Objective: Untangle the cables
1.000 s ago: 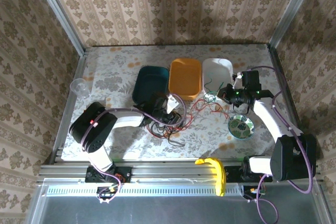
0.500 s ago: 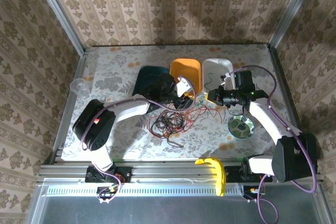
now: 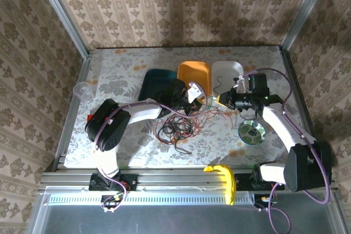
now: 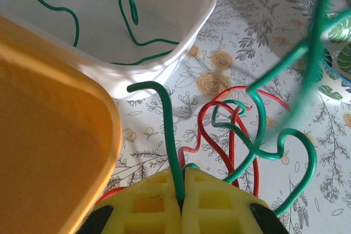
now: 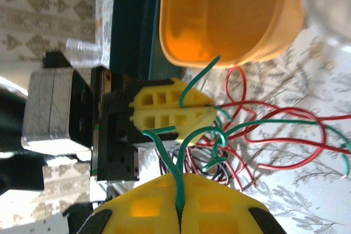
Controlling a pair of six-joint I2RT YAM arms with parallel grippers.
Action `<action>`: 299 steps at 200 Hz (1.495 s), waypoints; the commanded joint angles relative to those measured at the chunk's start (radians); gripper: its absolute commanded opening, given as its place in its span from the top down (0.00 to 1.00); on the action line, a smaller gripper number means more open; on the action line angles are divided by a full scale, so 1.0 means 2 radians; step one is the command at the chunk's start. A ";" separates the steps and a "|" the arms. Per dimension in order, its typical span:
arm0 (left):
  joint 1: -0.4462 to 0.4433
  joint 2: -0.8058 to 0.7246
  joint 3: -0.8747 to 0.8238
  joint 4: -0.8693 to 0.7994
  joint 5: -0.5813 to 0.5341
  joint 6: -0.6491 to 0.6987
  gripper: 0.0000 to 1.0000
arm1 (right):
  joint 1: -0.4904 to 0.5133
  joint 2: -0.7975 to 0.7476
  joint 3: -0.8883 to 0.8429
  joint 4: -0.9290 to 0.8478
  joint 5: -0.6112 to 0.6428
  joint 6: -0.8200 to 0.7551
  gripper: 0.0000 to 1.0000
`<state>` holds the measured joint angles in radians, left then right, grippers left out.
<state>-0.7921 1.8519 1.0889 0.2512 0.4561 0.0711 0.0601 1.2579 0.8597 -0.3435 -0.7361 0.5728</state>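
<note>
Overhead at mid-table, the left gripper [image 3: 197, 96] and right gripper [image 3: 224, 101] point toward each other just in front of the orange tray [image 3: 194, 69] and white tray [image 3: 230, 68]. The main heap of cables [image 3: 174, 129] lies on the table [image 3: 120, 75] just on the near side of the left gripper. Finger detail is too small to read from that height. The left wrist view resolves it: the left fingers [image 4: 148, 201] are pressed together with no gap, pinching a green cable [image 4: 167, 130] that rises from the seam and hooks over at its tip. Beyond it, red cable [image 4: 219, 130] loops interlace with further green loops above the tablecloth. A separate green strand [image 4: 131, 20] lies inside the white tray. The right wrist view gives the opposite side: the right fingers [image 5: 137, 212] are likewise fully closed, with a green cable clamped in their seam. The left gripper sits directly across, a green end protruding from it toward the orange tray. The teal tray [image 5: 131, 26] and a clear cup [image 5: 82, 50] stand behind. Whether both grippers hold one strand cannot be determined.
</note>
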 commanded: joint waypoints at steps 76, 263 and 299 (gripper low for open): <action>0.001 -0.054 -0.096 -0.041 -0.036 0.005 1.00 | -0.082 -0.103 -0.038 -0.054 0.314 0.064 1.00; -0.014 0.000 -0.019 -0.038 0.005 0.035 0.46 | 0.000 -0.040 -0.026 0.006 0.160 0.016 1.00; -0.019 0.034 0.009 -0.041 0.013 0.030 0.56 | 0.005 -0.038 -0.015 0.005 0.164 0.017 1.00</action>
<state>-0.8177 1.8824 1.0718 0.1715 0.4488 0.1127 0.0643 1.1843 0.7799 -0.3393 -0.4034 0.6239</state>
